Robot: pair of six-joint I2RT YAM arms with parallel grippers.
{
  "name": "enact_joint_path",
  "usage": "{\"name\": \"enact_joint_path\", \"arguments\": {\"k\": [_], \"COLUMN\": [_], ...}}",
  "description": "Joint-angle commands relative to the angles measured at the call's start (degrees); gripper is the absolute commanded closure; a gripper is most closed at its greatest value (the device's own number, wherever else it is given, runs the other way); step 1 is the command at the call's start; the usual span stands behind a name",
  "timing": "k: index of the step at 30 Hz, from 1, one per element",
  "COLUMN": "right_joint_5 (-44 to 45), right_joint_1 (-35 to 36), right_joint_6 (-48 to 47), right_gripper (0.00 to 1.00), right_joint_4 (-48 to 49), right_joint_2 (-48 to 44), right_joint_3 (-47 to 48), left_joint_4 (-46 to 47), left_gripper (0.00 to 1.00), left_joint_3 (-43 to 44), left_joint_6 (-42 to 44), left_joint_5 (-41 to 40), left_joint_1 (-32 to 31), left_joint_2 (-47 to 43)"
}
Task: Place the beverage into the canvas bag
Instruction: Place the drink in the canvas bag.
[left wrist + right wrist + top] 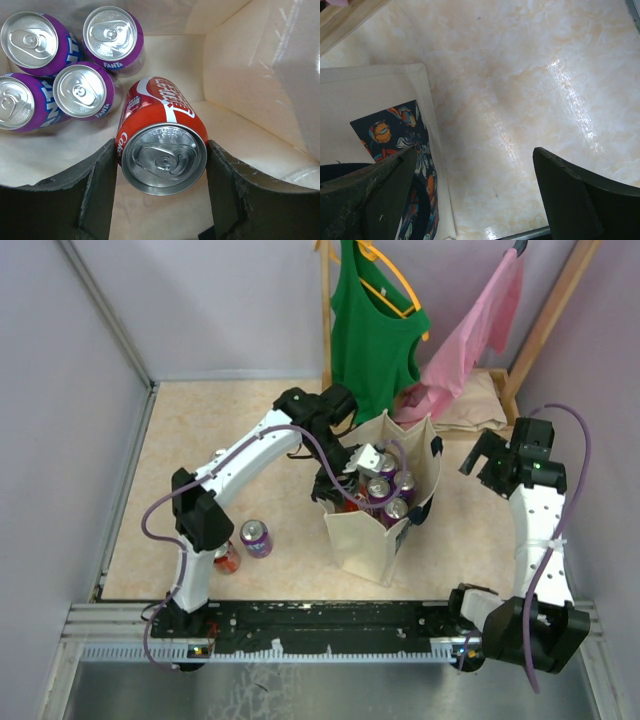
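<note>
Beige tabletop [200, 430]; red cola can [161, 142] near-upright, lid up, in canvas bag [358, 540]

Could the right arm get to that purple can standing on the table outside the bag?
Probably not easily. The purple can stands beyond the canvas bag from the right arm, close by the left arm; the bag blocks a straight path, though the right fingers are open and empty.

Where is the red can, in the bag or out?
In: the left wrist view shows the red can gripped by the left hand, canvas bag walls around it, four purple cans beside it.
</note>
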Motion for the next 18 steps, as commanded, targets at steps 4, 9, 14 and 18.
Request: {"name": "enact_joint_path", "arguments": {"k": [4,9,14,18], "right_joint_5": [-0.1,-0.5,-0.6,-0.7], "right_joint_1": [-0.7,-0.7,-0.7,-0.7], "right_joint_6": [0.0,-0.3,-0.2,-0.2], "right_gripper": [0.01,0.01,0.01,0.01], "right_joint_4": [0.5,1.0,1.3,1.4], "right_joint_2": [-0.2,0.3,0.3,-0.1], "right_joint_3": [-0.9,-1.2,-1.7,-2.4], "left_joint_4": [0.8,0.4,0.4,1.0], "left_gripper": [1.0,1.0,1.0,1.0], "left_joint_3": [4.6,4.7,4.5,5.5], "left_joint_6": [-2.1,-4.0,-4.7,-5.1], "left_joint_5": [3.5,3.3,1.6,0.1], "left_joint_1": [0.3,0.3,0.1,-0.2], "left_joint_2": [1.9,3.4,4.6,5.9]}}
